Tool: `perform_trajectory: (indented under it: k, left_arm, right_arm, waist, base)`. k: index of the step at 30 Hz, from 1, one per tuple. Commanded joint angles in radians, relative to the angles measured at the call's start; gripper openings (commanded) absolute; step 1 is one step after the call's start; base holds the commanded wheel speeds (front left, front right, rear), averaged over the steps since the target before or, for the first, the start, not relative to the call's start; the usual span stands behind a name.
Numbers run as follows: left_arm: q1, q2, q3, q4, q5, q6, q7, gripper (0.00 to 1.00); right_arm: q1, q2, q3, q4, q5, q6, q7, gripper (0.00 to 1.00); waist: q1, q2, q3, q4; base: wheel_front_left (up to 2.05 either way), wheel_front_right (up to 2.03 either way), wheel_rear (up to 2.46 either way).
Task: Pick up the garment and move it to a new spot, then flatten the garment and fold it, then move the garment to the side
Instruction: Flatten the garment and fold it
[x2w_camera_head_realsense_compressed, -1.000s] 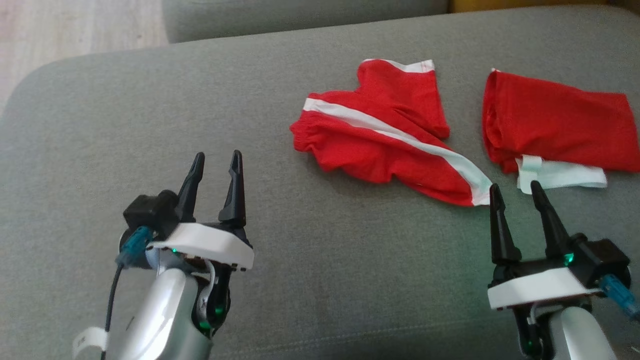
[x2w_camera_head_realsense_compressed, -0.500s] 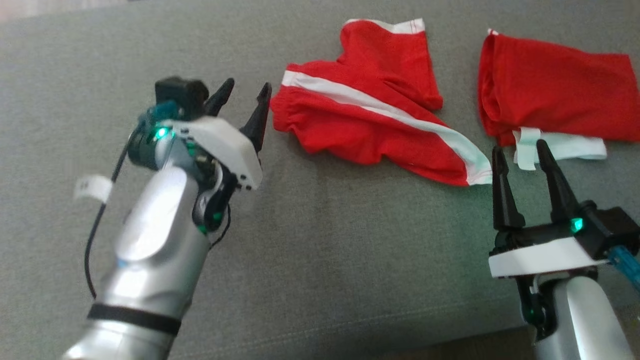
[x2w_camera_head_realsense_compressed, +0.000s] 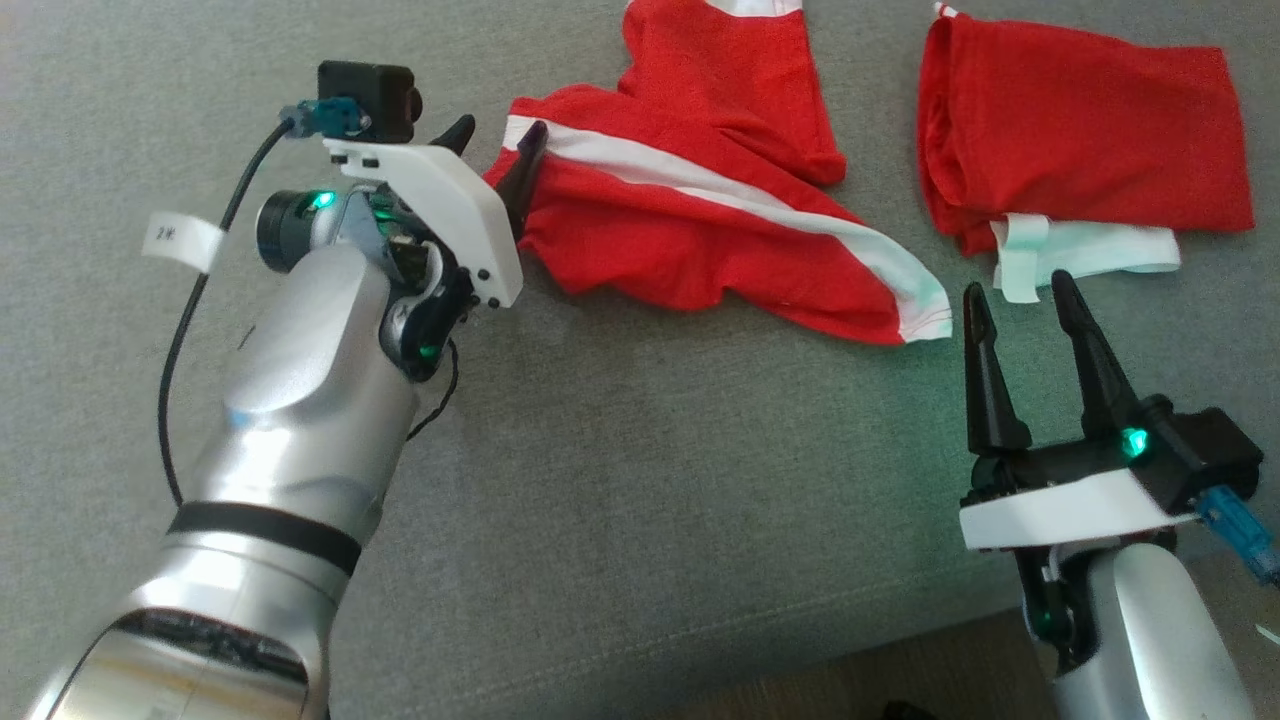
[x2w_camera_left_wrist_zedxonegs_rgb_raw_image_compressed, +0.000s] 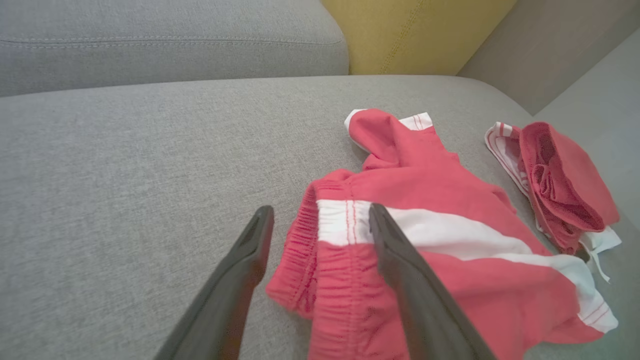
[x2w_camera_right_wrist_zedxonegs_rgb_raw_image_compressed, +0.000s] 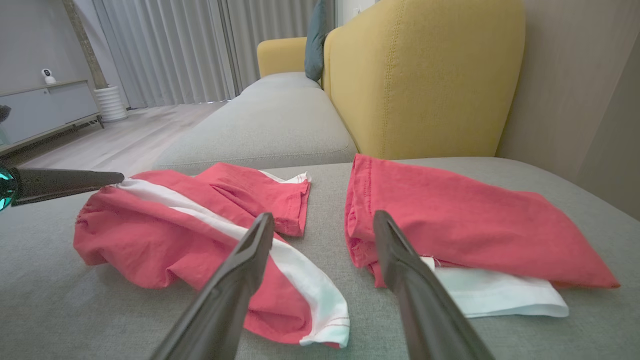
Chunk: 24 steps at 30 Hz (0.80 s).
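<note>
— Where are the shorts (x2w_camera_head_realsense_compressed: 700, 230)?
— Crumpled on the grey seat (x2w_camera_head_realsense_compressed: 650, 480). They're red with a white side stripe, one leg sticking out on the far side
— And the left gripper (x2w_camera_head_realsense_compressed: 502, 128)?
— At the shorts' waistband end, jaws wide. One finger is over the elastic and the other over bare seat just beside it, so the waistband edge sits between them. Nothing is pinched, and I cannot tell whether a finger touches the fabric
— The right gripper (x2w_camera_head_realsense_compressed: 1016, 284)?
— Wide too, and empty. Its fingers point at the gap just right of the shorts' white-hemmed leg end, near it but apart
— What's the other red thing?
— A folded cloth (x2w_camera_head_realsense_compressed: 1090, 120) with a white part showing from under it. It lies right of the shorts, apart from them, on the same seat
</note>
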Motion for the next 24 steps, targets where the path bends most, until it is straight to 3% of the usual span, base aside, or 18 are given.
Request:
perform_trajectory:
  k: [1, 11, 16, 17, 18, 19, 20, 24]
  left_arm:
    - [-0.053, 0.017, 0.012, -0.007, -0.011, -0.003, -0.002, 1.00]
    - [-0.096, 0.016, -0.060, 0.072, -0.105, -0.019, -0.016, 1.00]
    - [-0.110, 0.016, -0.089, 0.091, -0.133, -0.018, -0.057, 0.53]
    - [-0.110, 0.016, -0.089, 0.091, -0.133, -0.018, -0.057, 0.53]
    - [-0.113, 0.016, -0.095, 0.095, -0.138, -0.017, -0.063, 0.44]
    - [-0.115, 0.016, -0.101, 0.099, -0.144, -0.017, -0.068, 0.31]
    - [-0.117, 0.016, -0.108, 0.104, -0.149, -0.017, -0.070, 0.00]
    - [-0.124, 0.016, -0.135, 0.115, -0.165, -0.019, -0.090, 0.00]
  right_arm:
    - [-0.029, -0.005, 0.025, -0.029, 0.004, -0.001, -0.010, 1.00]
    - [-0.037, -0.005, 0.018, -0.019, -0.001, -0.001, -0.016, 1.00]
    - [-0.036, -0.005, 0.012, -0.014, -0.004, -0.001, -0.015, 1.00]
    - [-0.036, -0.005, 0.012, -0.014, -0.004, -0.001, -0.015, 1.00]
    - [-0.036, -0.005, 0.011, -0.013, -0.006, -0.001, -0.014, 1.00]
    - [-0.035, -0.005, 0.010, -0.011, -0.007, -0.001, -0.013, 1.00]
    - [-0.035, -0.005, 0.010, -0.009, -0.008, -0.001, -0.012, 1.00]
    - [-0.036, -0.005, 0.005, -0.004, -0.012, -0.001, -0.007, 1.00]
  waist:
    - [-0.0001, 0.0000, 0.003, -0.006]
    - [-0.0001, 0.0000, 0.006, -0.022]
    - [-0.0001, 0.0000, 0.003, -0.019]
    - [-0.0001, 0.0000, 0.003, -0.019]
    - [-0.0001, 0.0000, 0.002, -0.018]
    - [-0.0001, 0.0000, 0.000, -0.016]
    - [-0.0001, 0.0000, -0.002, -0.015]
    - [-0.0001, 0.0000, -0.008, -0.007]
  base:
    - [0.00, 0.00, 0.00]
    - [0.00, 0.00, 0.00]
    - [0.00, 0.00, 0.00]
    - [0.00, 0.00, 0.00]
    - [0.00, 0.00, 0.00]
    - [0.00, 0.00, 0.00]
    - [0.00, 0.00, 0.00]
    - [0.00, 0.00, 0.00]
